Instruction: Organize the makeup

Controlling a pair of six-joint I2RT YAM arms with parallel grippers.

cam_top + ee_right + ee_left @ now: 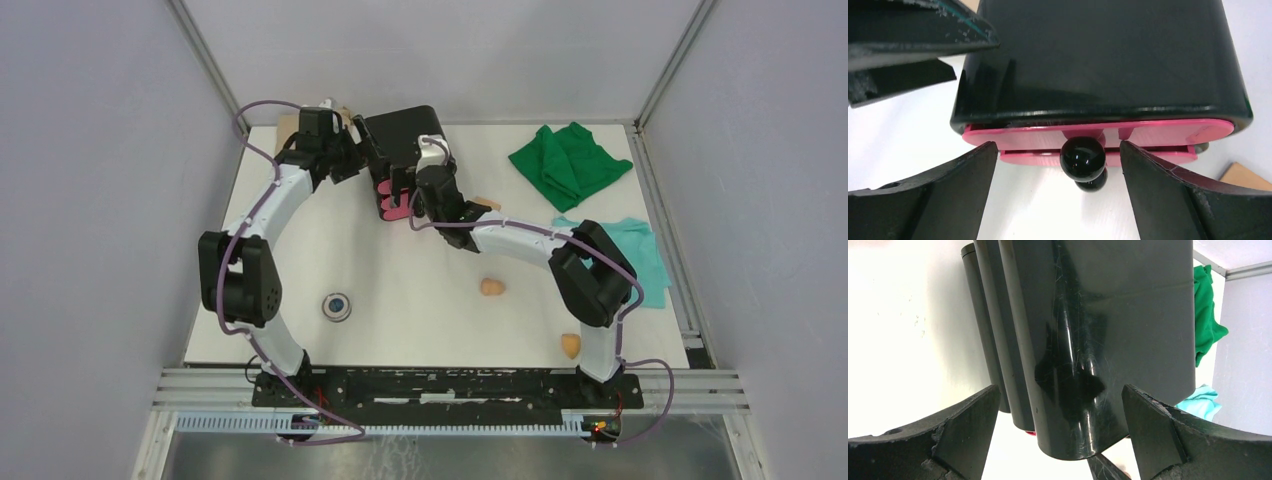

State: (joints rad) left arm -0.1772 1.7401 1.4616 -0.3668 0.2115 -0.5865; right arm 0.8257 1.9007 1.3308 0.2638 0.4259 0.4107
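The black box (400, 140) with pink drawers (392, 205) stands at the back middle. My left gripper (352, 160) is open at the box's left side; in the left wrist view (1058, 395) the glossy black wall (1098, 340) fills the space just beyond the jaws. My right gripper (415, 205) is open at the drawer fronts, and in the right wrist view (1058, 150) a black drawer knob (1083, 157) sits between the fingers without touching them. Two tan egg-shaped sponges (491, 287) (570, 346) and the silvery compact (337, 305) lie on the table. A tan pad (483, 204) lies beside the right wrist. The pink round piece and black jar are out of view.
A green folded cloth (568, 160) lies at the back right and a teal one (640, 250) at the right edge, under the right arm's elbow. A beige piece (290, 125) shows behind the left wrist. The table (420, 320) is white, with walls on three sides.
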